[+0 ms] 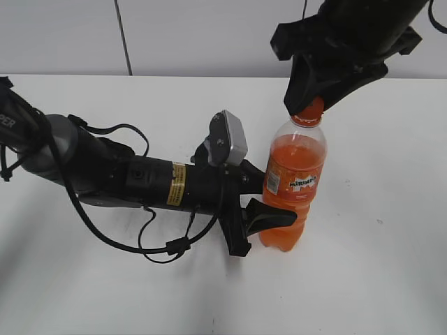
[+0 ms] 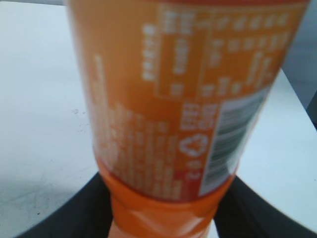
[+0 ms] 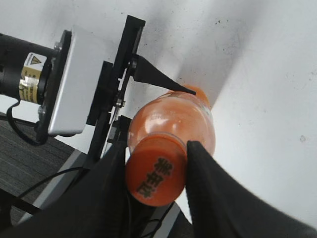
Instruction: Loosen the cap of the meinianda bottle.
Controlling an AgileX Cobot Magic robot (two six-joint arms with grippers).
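The meinianda bottle point(image 1: 293, 178) stands upright on the white table, full of orange drink, with an orange Mirinda label. My left gripper point(image 1: 269, 209) is shut on its lower body from the left; in the left wrist view the bottle point(image 2: 183, 109) fills the frame between the two black fingers. My right gripper point(image 1: 311, 105) comes down from above and is shut on the orange cap point(image 1: 309, 112). In the right wrist view the cap point(image 3: 156, 176), with dark print on top, sits between the black fingers of the right gripper point(image 3: 153, 173), both touching its sides.
The white table point(image 1: 363, 279) extends all round the bottle. The left arm with its black cables point(image 1: 160, 244) lies low across the table's left half. A grey wall stands behind the table.
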